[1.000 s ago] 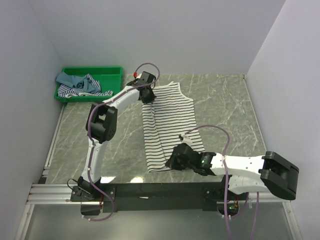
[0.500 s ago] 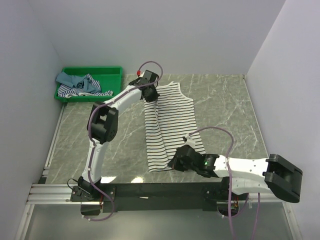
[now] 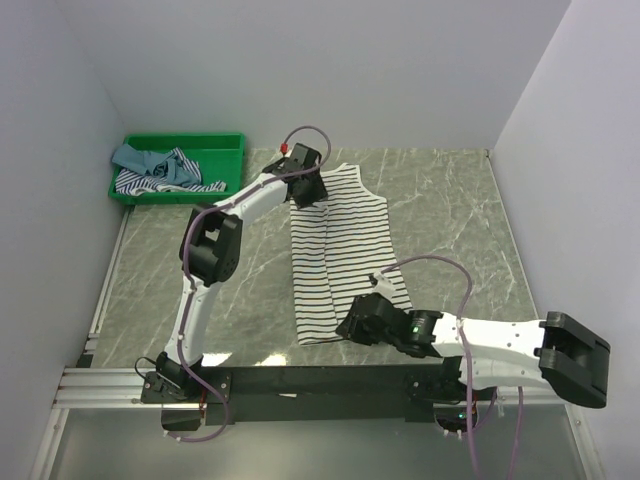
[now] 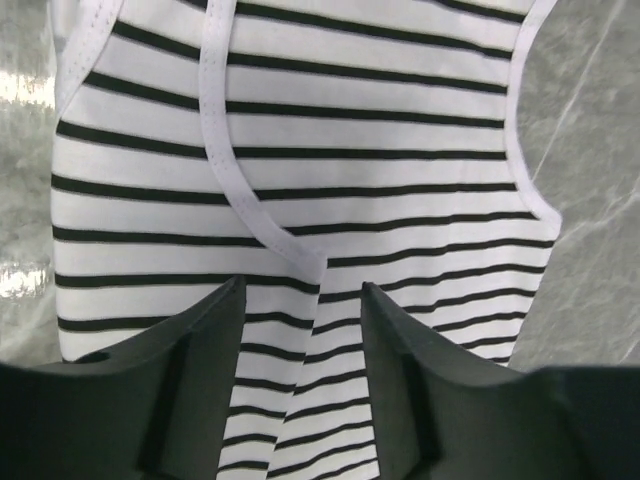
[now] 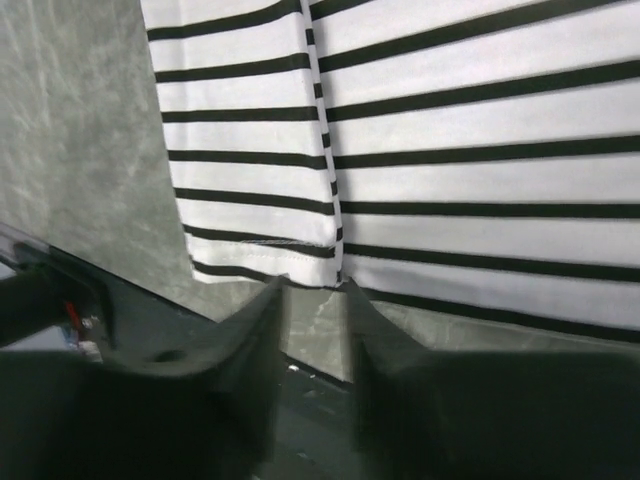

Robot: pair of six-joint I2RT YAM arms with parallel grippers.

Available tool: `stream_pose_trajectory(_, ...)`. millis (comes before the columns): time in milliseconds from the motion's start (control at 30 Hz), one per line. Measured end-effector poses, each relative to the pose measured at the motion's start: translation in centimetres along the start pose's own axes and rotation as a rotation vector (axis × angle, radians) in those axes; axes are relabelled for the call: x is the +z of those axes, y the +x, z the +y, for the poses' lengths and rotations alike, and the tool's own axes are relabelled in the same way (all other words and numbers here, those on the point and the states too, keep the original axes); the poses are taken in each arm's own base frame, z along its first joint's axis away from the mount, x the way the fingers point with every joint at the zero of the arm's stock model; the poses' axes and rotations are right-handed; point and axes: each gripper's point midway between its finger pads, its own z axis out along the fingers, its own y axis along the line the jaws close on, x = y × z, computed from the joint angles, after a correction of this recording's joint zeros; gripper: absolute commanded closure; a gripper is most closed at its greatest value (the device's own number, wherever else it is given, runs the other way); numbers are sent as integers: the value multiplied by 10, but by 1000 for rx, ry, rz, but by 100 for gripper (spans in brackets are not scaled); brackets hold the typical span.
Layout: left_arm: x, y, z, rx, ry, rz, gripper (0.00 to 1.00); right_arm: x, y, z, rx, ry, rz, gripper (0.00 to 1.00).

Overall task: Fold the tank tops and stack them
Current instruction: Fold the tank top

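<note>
Your left pincer (image 4: 302, 290): fingers apart over striped tank top (image 4: 330, 130) armhole | your right pincer (image 5: 312, 287): fingers apart at its hem | top lies part-folded on counter (image 3: 450, 215)

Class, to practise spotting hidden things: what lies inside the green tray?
Two crumpled tank tops: a teal top and a blue-and-white striped top, heaped at the left of the tray. The cloth covers the floor below, so anything underneath cannot be seen.

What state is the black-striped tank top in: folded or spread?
Partly folded: white black-striped tank top has its left side laid over the middle, right side flat.
</note>
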Motion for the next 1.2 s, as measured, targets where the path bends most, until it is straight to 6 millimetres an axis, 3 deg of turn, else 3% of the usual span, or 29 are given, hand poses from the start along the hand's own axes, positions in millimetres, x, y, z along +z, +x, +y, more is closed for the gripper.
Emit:
stream_pose_trajectory(100, 1, -8, 2, -11, 22, -23, 45, -7, 0, -2, -9, 4, -10, 48)
stream_pose_trajectory(233, 1, -27, 28, -54, -7, -41, 59, -16, -5, 2, -46, 9, -34, 52)
stream_pose_trajectory(367, 3, -59, 49, -84, -33, -82, 64, -18, -22, 32, -111, -3, -70, 54)
stream_pose_trajectory(467, 11, -79, 53, -86, -35, -125, 67, -5, -31, 62, -176, -8, -79, 57)
stream_pose_trajectory(567, 22, -77, 60, -63, -52, -121, 66, 13, -30, 74, -232, 4, -69, 59)
stream_pose_trajectory(700, 42, -62, 74, -15, -85, -92, 65, 41, -15, 58, -307, 77, -18, 62)
stream_pose_trajectory(800, 42, -68, 75, 15, -93, -118, 68, 58, 2, 40, -354, 134, 39, 63)
stream_pose_trajectory(1067, 53, -86, 82, 25, -135, -167, 72, 81, 35, 91, -425, 52, 103, 63)
stream_pose_trajectory(1167, 56, -98, 87, 12, -138, -184, 71, 96, 37, 114, -418, 23, 119, 64)
stream_pose_trajectory(1200, 57, -103, 91, 5, -142, -191, 66, 101, 37, 121, -411, 13, 125, 64)
